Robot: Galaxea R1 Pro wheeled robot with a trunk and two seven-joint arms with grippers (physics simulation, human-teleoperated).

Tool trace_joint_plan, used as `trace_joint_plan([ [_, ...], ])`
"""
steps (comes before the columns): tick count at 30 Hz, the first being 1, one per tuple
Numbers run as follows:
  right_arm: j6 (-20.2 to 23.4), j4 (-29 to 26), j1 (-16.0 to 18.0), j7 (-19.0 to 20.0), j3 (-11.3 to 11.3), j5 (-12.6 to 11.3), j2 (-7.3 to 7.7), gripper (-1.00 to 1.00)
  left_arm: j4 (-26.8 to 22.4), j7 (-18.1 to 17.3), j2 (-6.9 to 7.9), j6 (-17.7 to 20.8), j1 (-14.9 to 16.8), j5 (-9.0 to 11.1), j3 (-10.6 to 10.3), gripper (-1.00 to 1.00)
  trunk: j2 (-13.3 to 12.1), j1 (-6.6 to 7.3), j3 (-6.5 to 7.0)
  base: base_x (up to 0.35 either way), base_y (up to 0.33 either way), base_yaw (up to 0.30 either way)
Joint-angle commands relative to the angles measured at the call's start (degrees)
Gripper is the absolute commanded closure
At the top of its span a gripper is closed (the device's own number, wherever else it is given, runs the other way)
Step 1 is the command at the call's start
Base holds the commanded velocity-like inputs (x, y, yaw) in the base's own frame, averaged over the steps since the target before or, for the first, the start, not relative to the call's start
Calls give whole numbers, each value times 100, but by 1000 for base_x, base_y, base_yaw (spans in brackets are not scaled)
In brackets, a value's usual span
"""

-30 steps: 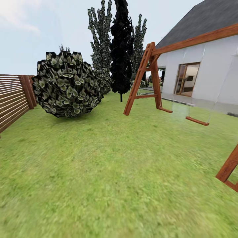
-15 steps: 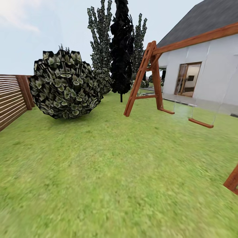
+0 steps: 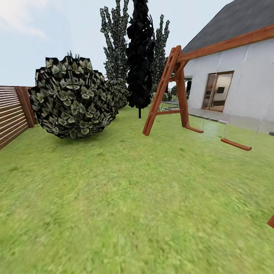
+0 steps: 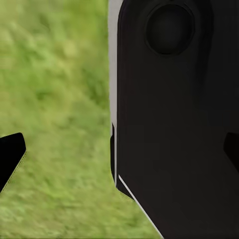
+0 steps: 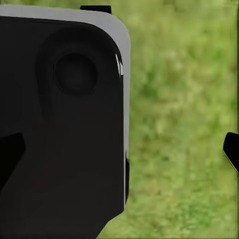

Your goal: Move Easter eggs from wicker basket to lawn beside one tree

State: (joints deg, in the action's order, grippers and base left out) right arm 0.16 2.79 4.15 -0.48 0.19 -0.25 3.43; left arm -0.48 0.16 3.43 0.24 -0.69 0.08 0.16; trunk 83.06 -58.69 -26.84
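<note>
The lawn (image 3: 125, 198) spreads wide and green ahead of me in the head view. At its far side a tall tree (image 3: 140, 57) with a dark crown rises on a thin trunk, with paler trees beside it. The Easter eggs and the wicker basket are out of view. In the left wrist view my left gripper (image 4: 119, 154) is open, with a dark fingertip (image 4: 10, 159) at each picture edge, a black part of my body behind it and grass beyond. My right gripper (image 5: 119, 149) is open too, over grass, with nothing between its fingers.
A big round bush (image 3: 72, 99) sits at the left of the lawn, near a slatted wooden fence (image 3: 13, 114). A wooden swing set (image 3: 171, 87) with a hanging seat (image 3: 236, 144) stands at the right. A white house (image 3: 236, 76) lies behind it.
The whole head view has crept forward over the grass. The bush has slid left, and the swing seat and the near post have slid right and lower. Nothing in the garden has moved.
</note>
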Motion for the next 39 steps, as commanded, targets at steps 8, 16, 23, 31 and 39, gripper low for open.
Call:
trace_joint_plan([
  [8,2,11,7,-5,5,-3,0,-100,-5,2,9,3,-1,1,1,-100,2,-3,-4,333,0,0],
  [16,2,11,7,-5,0,-4,0,-100,-5,2,9,3,-1,1,1,-100,2,-3,-4,333,0,0],
  [23,0,11,7,-5,-1,-6,0,-100,-5,2,6,1,-1,1,1,-100,2,-3,-4,333,0,0],
  [31,-1,11,7,-5,-1,-7,0,-100,-5,3,8,1,-1,1,1,-100,2,-3,-4,333,0,0],
  [39,-1,11,7,-21,-1,-30,-8,-100,-5,2,9,2,-1,1,1,-100,2,-3,-4,333,0,124],
])
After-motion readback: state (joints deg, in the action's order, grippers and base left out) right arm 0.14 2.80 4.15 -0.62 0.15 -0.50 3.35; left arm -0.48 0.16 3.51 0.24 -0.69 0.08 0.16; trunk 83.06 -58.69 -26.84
